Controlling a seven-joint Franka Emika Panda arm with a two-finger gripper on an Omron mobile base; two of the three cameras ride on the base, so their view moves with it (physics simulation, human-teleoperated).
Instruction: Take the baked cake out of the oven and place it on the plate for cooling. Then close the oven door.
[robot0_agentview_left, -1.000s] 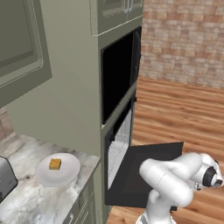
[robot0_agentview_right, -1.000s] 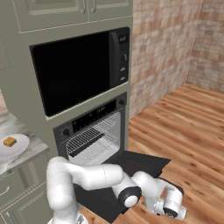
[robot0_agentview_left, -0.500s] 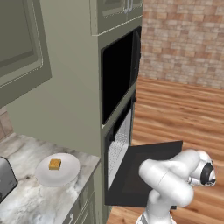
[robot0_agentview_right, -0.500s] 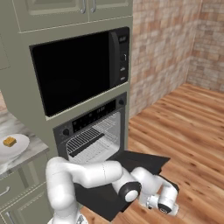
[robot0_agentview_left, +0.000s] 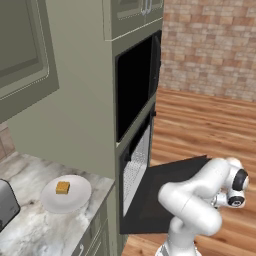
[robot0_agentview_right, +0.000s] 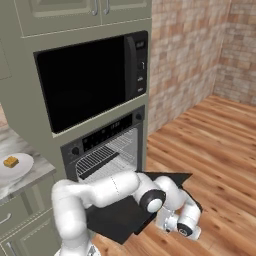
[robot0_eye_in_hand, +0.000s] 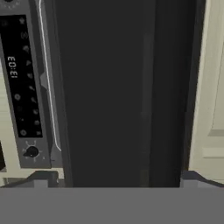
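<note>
The baked cake (robot0_agentview_left: 62, 187) is a small golden cube lying on the white plate (robot0_agentview_left: 75, 199) on the marble counter; both also appear at the left of the right base view, cake (robot0_agentview_right: 10, 161) on plate (robot0_agentview_right: 22, 167). The black oven (robot0_agentview_right: 107, 150) stands with its wire rack (robot0_agentview_right: 102, 156) bare. The oven door (robot0_agentview_left: 172, 187) hangs open, tilted slightly up from flat. My gripper (robot0_agentview_right: 184, 229) is low at the door's outer edge, open, with nothing between its fingers. In the hand view, the fingertips (robot0_eye_in_hand: 41, 177) stand wide apart before the dark door panel (robot0_eye_in_hand: 122, 96).
A silver toaster (robot0_agentview_left: 6, 202) sits at the counter's left end. A larger black microwave cavity (robot0_agentview_right: 85, 75) is built in above the oven. The oven's control strip (robot0_eye_in_hand: 22, 83) with display and knob shows in the hand view. Wooden floor (robot0_agentview_right: 220, 150) stretches right, to a brick wall.
My hand has crept a little toward the open door's outer edge, and the jaws have widened slightly. The cake and plate have not moved, but the door has lifted slightly.
</note>
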